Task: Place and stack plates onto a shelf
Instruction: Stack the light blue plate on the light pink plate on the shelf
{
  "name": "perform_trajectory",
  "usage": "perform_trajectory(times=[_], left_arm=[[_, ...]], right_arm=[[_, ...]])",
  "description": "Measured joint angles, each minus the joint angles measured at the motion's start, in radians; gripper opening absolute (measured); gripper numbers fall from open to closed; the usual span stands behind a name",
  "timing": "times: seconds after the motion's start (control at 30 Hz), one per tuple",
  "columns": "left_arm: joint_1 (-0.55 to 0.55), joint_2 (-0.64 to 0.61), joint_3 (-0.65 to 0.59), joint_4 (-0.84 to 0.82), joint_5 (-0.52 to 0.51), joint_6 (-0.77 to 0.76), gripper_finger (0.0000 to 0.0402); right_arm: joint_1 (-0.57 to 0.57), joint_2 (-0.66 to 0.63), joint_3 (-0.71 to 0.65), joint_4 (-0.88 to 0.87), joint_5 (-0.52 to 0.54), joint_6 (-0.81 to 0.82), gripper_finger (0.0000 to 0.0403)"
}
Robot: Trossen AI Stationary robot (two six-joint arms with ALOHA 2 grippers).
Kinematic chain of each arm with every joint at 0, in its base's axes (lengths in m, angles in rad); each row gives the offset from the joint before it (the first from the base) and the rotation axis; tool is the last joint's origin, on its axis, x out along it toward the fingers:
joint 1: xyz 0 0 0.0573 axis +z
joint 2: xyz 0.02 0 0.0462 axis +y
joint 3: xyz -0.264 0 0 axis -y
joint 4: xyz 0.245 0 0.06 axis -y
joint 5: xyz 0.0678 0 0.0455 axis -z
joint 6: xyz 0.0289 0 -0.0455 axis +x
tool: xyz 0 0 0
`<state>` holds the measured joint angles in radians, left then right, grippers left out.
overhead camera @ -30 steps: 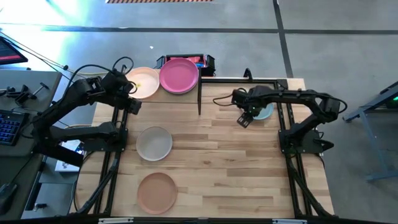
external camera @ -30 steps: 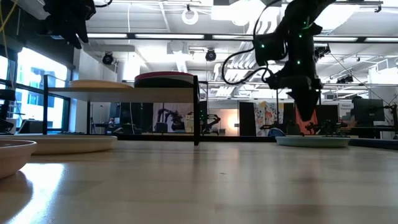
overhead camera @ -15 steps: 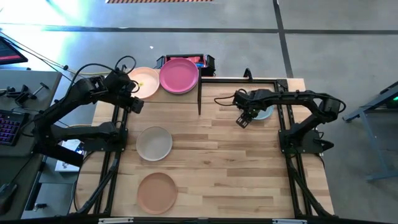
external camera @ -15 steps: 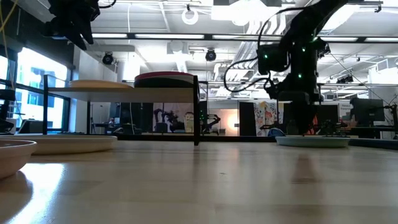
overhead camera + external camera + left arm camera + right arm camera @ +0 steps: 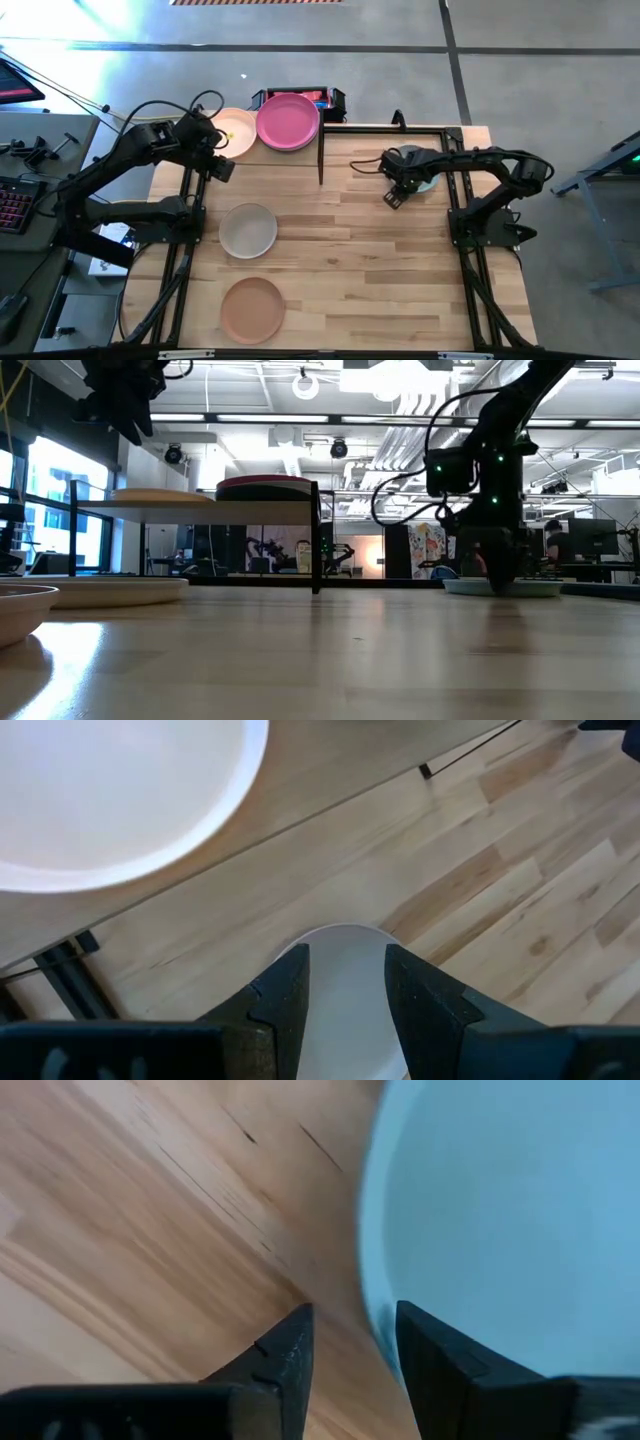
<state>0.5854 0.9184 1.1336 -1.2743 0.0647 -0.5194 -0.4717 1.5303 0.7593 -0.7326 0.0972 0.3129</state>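
Shelf point(image 5: 322, 130) at 12 o'clock has plates: magenta plate point(image 5: 288, 121) on top of another, cream plate point(image 5: 234, 133). 3 left on table. Right gripper point(image 5: 396, 192), jaws slightly apart, empty, at pale blue plate point(image 5: 428, 181), 2 o'clock. Left gripper point(image 5: 222, 168) empty, part-open, by shelf.

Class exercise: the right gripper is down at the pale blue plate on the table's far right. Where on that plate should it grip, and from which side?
Grip the pale blue plate by its raised rim. It lies flat and shallow, so only the edge offers purchase. The right gripper, jaws open, already straddles the rim on the table-centre side; probably pinch there, one finger inside, one outside.
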Motion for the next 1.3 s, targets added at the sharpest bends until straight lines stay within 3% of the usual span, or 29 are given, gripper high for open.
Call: perform_trajectory(times=[0.13, 0.33, 0.73, 1.3], left_arm=[[0.0, 0.008, 0.0, 0.0, 0.0, 0.0, 0.0122], [0.0, 0.019, 0.0, 0.0, 0.0, 0.0, 0.0122], [0.0, 0.021, 0.0, 0.0, 0.0, 0.013, 0.0122], [0.0, 0.021, 0.0, -0.001, 0.002, 0.078, 0.0122]], right_arm=[[0.0, 0.0, -0.006, -0.01, 0.0, 0.029, 0.0093], [0.002, 0.0, -0.006, -0.012, -0.01, 0.055, 0.0008], [0.098, 0.0, 0.138, -0.223, -0.037, 0.074, 0.0001], [0.411, 0.0, 0.527, -0.555, -0.023, 0.244, 0.0]])
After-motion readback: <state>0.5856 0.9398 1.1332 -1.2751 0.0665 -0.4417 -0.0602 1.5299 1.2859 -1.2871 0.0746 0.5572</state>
